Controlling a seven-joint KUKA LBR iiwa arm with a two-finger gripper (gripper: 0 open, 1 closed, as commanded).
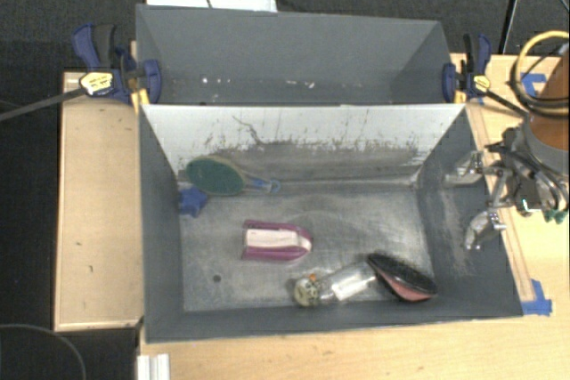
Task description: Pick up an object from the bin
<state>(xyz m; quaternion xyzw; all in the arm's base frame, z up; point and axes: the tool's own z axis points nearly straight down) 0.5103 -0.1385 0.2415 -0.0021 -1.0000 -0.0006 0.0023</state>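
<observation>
Objects available for picking number five, all resting on the floor of the bin (374,214): a green round brush (216,176) near the back left corner, a blue star-shaped object beside it, a purple-and-white packet (277,242) at mid-floor, a clear bottle-like item (335,286) along the front edge, and a black-and-pink oval object (403,277) near the front right corner. The claw (470,207) stands above the bin's right wall, its fingers apart with nothing between them. It is well apart from every object; the black-and-pink oval object lies nearest. Task status, as judged from this arrangement: no object is grasped or lifted. Remaining steps: position over one object, descend, close, lift clear of the bin.
</observation>
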